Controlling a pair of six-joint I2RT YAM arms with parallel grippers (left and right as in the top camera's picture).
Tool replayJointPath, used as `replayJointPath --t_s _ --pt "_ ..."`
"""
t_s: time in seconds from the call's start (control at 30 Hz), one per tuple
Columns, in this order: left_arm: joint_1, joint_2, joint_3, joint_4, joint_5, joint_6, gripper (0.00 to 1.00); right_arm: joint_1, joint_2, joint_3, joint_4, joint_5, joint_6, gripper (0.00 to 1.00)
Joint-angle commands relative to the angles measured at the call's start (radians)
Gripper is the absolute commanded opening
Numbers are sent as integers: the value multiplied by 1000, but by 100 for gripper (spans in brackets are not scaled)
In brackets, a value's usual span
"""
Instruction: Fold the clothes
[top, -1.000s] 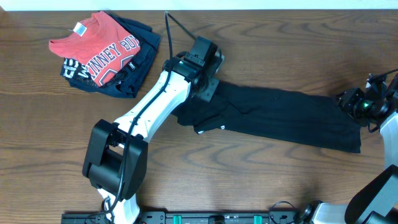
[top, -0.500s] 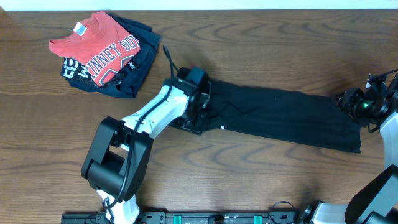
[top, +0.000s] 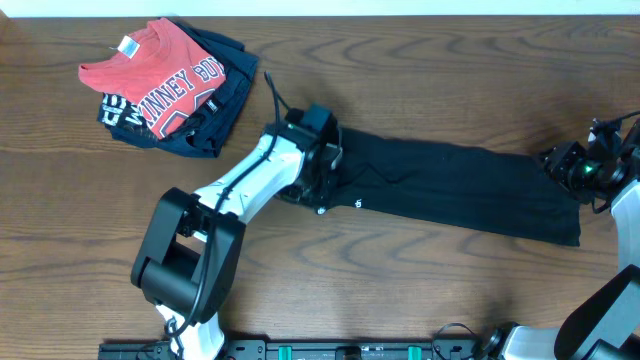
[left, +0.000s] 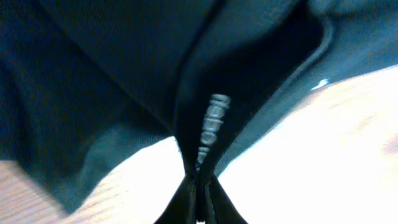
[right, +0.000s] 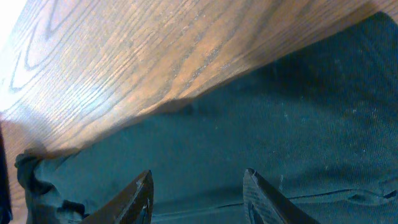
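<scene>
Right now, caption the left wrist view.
Left gripper shut on a fold of the black T-shirt.

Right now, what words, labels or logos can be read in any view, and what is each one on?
"INNEY BO": white lettering on the red T-shirt, cut off by folds.
White print on the navy garment: fragments only, unreadable.
Neck tag on the red T-shirt: too small.
White logo mark on the black T-shirt: too small.
Pale printed strip inside it, left wrist view: blurred.
</scene>
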Motion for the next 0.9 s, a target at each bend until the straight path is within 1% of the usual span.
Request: replayJointPath --t_s 0.0,0.1,0.23,0.3,0.4,0.57,0.63,0.67,0.7,0.77,0.87 --pt "-2 -53 143 -13 -6 90 6 7 -5 0 1 4 -18 45" --pt "-2 -57 201 3 -64 141 6 7 -5 0 0 4 -18 45" --pt "-2 -41 194 51 -82 228 6 7 -5 0 0 4 -18 45" --pt "-2 -25 191 66 -90 253 6 7 -5 0 -1 4 -18 45" --pt "-2 2 189 77 -129 255 6 7 -5 0 -2 4 -18 45" --pt "-2 31 185 46 -129 255 7 7 -5 0 -4 4 -18 45" --pt "-2 40 178 43 -129 255 8 7 -5 0 -4 4 -18 45" --pt "-1 45 170 47 -130 255 13 7 -5 0 -4 4 -18 45" --pt "-1 47 163 48 -130 255 21 7 -5 0 -4 4 -18 45" --pt "0 52 158 46 -158 255 31 7 -5 0 -4 4 -18 45" --pt "1 48 159 43 -267 238 59 7 -5 0 -4 4 -18 45"
